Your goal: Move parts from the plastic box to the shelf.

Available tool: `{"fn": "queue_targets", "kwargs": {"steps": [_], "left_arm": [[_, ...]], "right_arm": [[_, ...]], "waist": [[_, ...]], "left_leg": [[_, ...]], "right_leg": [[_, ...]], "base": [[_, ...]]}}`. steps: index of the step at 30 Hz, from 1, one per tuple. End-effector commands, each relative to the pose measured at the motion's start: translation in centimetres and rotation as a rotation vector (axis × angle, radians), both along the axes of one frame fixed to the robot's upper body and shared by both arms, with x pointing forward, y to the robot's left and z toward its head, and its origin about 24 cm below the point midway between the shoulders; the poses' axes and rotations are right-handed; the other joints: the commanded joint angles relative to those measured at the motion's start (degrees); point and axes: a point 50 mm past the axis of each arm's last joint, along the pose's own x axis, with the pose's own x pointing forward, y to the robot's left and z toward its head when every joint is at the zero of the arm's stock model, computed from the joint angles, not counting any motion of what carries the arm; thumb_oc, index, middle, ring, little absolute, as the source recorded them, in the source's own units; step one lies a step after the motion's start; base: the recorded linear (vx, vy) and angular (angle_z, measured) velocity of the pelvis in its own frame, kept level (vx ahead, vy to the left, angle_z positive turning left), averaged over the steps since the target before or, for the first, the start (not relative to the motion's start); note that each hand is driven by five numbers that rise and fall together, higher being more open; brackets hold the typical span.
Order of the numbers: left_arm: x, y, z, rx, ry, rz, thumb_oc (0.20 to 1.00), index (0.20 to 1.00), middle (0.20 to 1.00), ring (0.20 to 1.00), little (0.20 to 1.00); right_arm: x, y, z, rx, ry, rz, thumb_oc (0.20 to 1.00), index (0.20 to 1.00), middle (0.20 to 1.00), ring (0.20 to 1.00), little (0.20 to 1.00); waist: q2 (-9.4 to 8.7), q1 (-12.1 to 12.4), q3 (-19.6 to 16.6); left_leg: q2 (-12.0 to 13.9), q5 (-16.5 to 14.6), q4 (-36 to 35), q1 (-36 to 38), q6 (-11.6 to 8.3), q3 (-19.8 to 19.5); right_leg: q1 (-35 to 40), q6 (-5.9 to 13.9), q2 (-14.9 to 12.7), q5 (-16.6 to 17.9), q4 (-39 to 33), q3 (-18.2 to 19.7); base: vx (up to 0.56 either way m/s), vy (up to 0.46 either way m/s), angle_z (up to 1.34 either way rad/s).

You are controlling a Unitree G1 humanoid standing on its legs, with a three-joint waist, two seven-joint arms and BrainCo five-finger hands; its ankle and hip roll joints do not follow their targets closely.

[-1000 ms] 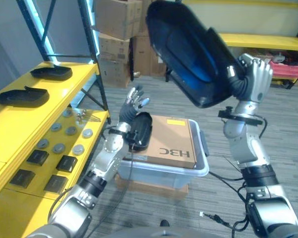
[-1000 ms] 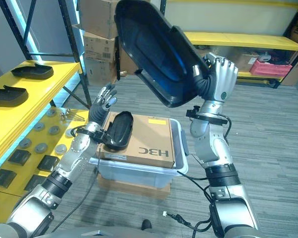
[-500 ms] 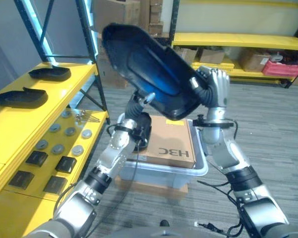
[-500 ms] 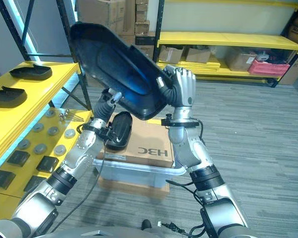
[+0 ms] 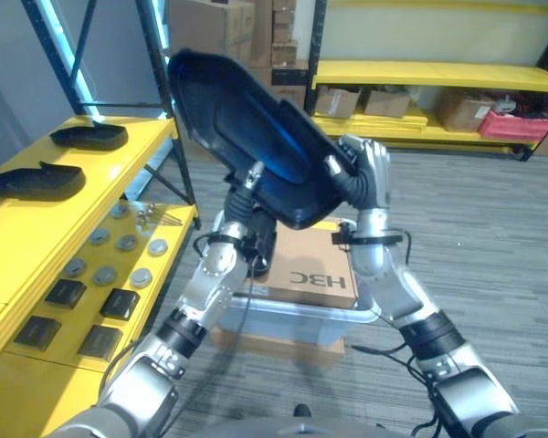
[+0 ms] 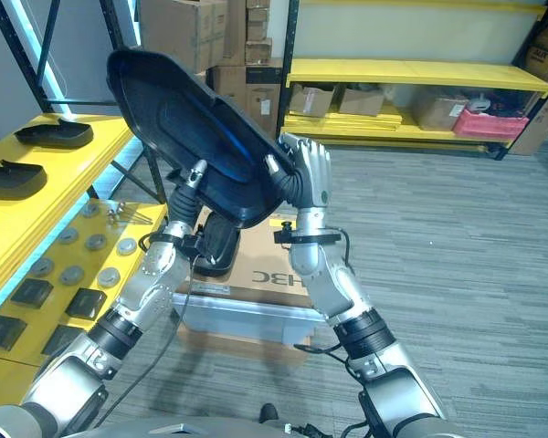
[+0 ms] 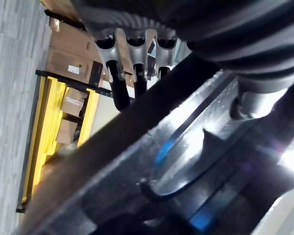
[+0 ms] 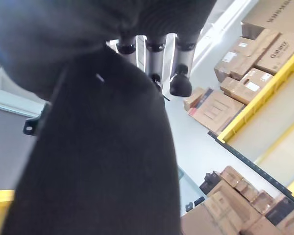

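A large glossy black part [image 5: 247, 128] is held high over the plastic box [image 5: 292, 315]. My right hand [image 5: 373, 169] is shut on its right edge, fingers [image 8: 179, 73] curled over the rim. My left hand [image 6: 184, 196] reaches up from below to the part's lower edge. Its thumb lies on the near face and its fingers [image 7: 120, 88] pass behind the rim, closing on it. A smaller black part [image 5: 260, 245] lies on the left end of a flat cardboard box [image 5: 315, 265] in the plastic box. The yellow shelf [image 5: 27, 219] stands to the left.
Two black parts [image 5: 89, 135] [image 5: 35, 179] lie on the shelf's top level. Grey discs [image 5: 100, 255] and small black blocks [image 5: 64, 292] sit on the lower level. A dark upright post [image 5: 160, 82] rises by the shelf's corner. Stacked cartons [image 5: 210, 23] and further yellow racks [image 5: 438, 73] stand behind.
My right hand has swung the large black part left and down, towards the shelf. My left hand stayed almost where it was and is now closing on the big part's lower edge.
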Motion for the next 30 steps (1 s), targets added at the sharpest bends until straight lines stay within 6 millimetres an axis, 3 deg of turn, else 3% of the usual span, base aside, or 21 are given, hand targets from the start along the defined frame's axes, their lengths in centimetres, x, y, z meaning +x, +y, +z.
{"fn": "queue_targets", "kwargs": {"steps": [1,6,14,18,20,22,24,26,27,28,30], "left_arm": [[0.5,-0.9,4.1,-0.003,-0.205,-0.02,0.2,0.2,0.2,0.2,0.2],[-0.1,0.1,4.6,0.055,-0.276,-0.015,0.2,0.2,0.2,0.2,0.2],[-1.2,3.0,4.7,0.358,-0.427,0.07,0.2,0.2,0.2,0.2,0.2],[-1.9,6.4,5.8,0.531,-0.534,0.213,0.2,0.2,0.2,0.2,0.2],[-2.1,7.0,6.0,0.579,-0.557,0.237,0.2,0.2,0.2,0.2,0.2],[-2.5,7.8,6.6,0.633,-0.597,0.271,0.2,0.2,0.2,0.2,0.2],[-2.7,7.9,6.8,0.64,-0.612,0.284,0.2,0.2,0.2,0.2,0.2],[-3.3,8.3,7.5,0.678,-0.663,0.323,0.2,0.2,0.2,0.2,0.2],[-3.6,8.5,7.6,0.693,-0.672,0.336,0.2,0.2,0.2,0.2,0.2],[-3.6,8.5,7.6,0.699,-0.679,0.348,0.2,0.2,0.2,0.2,0.2],[-3.6,8.7,8.0,0.734,-0.703,0.375,0.2,0.2,0.2,0.2,0.2]], "right_arm": [[-1.5,2.9,1.6,0.085,-0.083,0.242,0.2,0.2,0.2,0.2,0.2],[-2.2,3.9,0.3,0.11,0.013,0.374,0.2,0.2,0.2,0.2,0.2],[-3.3,4.6,-0.8,0.109,0.143,0.578,0.2,0.2,0.2,0.2,0.2],[-3.1,4.8,-0.6,0.166,0.198,0.675,0.2,0.2,0.2,0.2,0.2],[-3.0,5.0,-0.7,0.181,0.213,0.7,0.2,0.2,0.2,0.2,0.2],[-2.9,5.5,-1.0,0.229,0.243,0.741,0.2,0.2,0.2,0.2,0.2],[-2.9,5.5,-1.3,0.233,0.257,0.743,0.2,0.2,0.2,0.2,0.2],[-3.1,5.8,-2.0,0.283,0.294,0.775,0.2,0.2,0.2,0.2,0.2],[-3.2,5.9,-2.2,0.289,0.304,0.788,0.2,0.2,0.2,0.2,0.2],[-3.1,6.0,-2.5,0.288,0.317,0.788,0.2,0.2,0.2,0.2,0.2],[-2.8,6.2,-2.8,0.264,0.335,0.783,0.2,0.2,0.2,0.2,0.2]], "waist": [[-1.43,0.4,-1.0],[-1.25,0.5,-0.7],[-1.22,1.9,0.1],[-1.24,3.8,1.0],[-1.3,4.2,1.3],[-1.23,6.0,2.7],[-1.23,6.3,2.9],[-0.71,8.5,4.7],[-0.46,9.1,4.8],[-0.24,9.1,5.1],[0.3,8.8,5.3]], "left_leg": [[0.5,-2.9,-0.5,-1.4,0.6,0.3],[0.6,-2.8,-0.5,-1.5,0.43,0.5],[0.9,-2.5,-0.5,-1.8,-0.13,-0.3],[1.3,-1.6,-0.5,-2.5,-0.98,-1.2],[1.3,-1.3,-0.5,-2.9,-1.23,-1.9],[1.3,-0.4,0.5,-4.6,-1.92,-4.0],[1.1,-0.4,1.1,-5.7,-2.17,-5.5],[0.7,1.1,2.8,-10.3,-3.83,-10.3],[0.7,1.5,2.7,-11.3,-3.93,-10.8],[0.9,2.3,2.9,-12.8,-4.2,-10.3],[3.1,3.3,3.0,-15.1,-4.5,-2.5]], "right_leg": [[6.6,1.77,-1.8,-11.6,2.6,-1.2],[6.7,1.78,-1.9,-11.8,2.8,-1.3],[7.0,1.76,-1.9,-12.3,2.9,-2.4],[7.3,1.75,-1.9,-12.5,2.8,-4.4],[7.4,1.67,-1.9,-12.7,2.9,-5.2],[7.7,1.39,-2.3,-12.9,3.2,-7.8],[7.9,1.19,-2.4,-13.3,3.0,-9.2],[9.3,0.73,-3.1,-14.8,3.0,-15.7],[9.6,0.64,-3.3,-15.3,3.2,-18.2],[9.7,0.61,-3.6,-15.7,3.4,-20.0],[9.4,0.75,-4.8,-16.8,4.7,-23.8]], "base": [[0.0,-0.013,-0.05],[0.0,-0.006,-0.02],[0.0,-0.015,0.03],[-0.01,-0.033,0.21],[0.0,-0.019,0.29],[-0.04,-0.018,0.48],[-0.03,-0.036,0.46],[-0.07,-0.042,1.62],[-0.09,0.016,1.95],[-0.07,0.072,1.67],[-0.05,0.142,1.71]]}}
